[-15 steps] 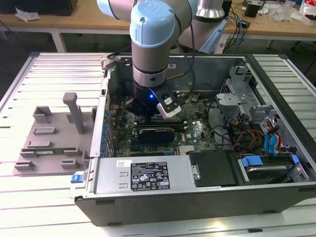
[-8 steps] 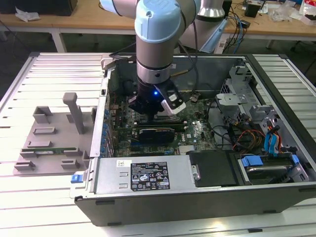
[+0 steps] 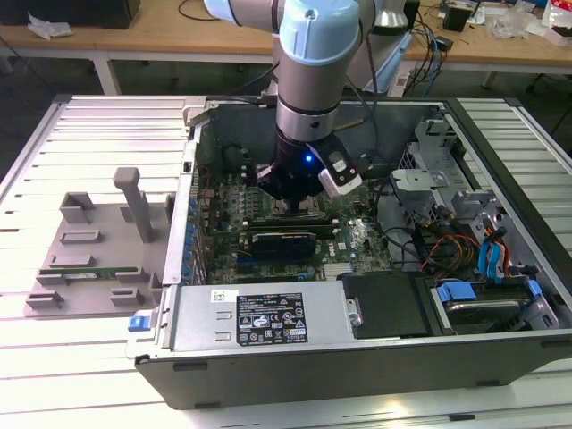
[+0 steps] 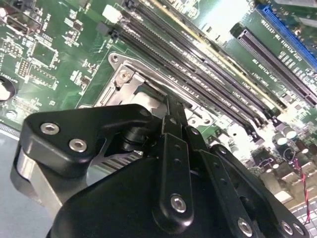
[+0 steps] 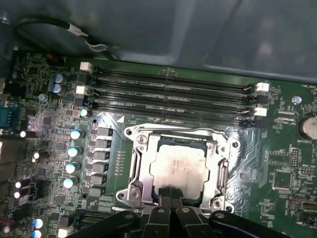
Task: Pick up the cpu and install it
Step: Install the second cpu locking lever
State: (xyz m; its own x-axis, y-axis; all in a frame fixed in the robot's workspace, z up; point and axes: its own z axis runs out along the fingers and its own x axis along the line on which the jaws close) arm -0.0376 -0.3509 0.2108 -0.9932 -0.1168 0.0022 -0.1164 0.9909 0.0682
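The cpu (image 5: 181,166), a flat square chip with a silver-grey top, lies flat inside the metal-framed socket (image 5: 134,171) on the green motherboard (image 5: 277,163). My gripper (image 5: 171,194) hangs straight over it inside the open computer case. Its black fingers are drawn together, and the tips touch the chip's edge. In the second wrist view the gripper (image 4: 171,106) points down at the socket frame (image 4: 121,74), with a grey patch of the cpu (image 4: 146,95) beside the tips. In the exterior view the gripper (image 3: 295,207) sits low over the board.
Long black memory slots (image 5: 168,94) run beside the socket. The case walls (image 3: 268,313), drive cages and cables (image 3: 465,241) close in around the arm. A grey fixture (image 3: 98,241) holding a green memory stick (image 3: 85,273) lies on the slatted table at the exterior view's left.
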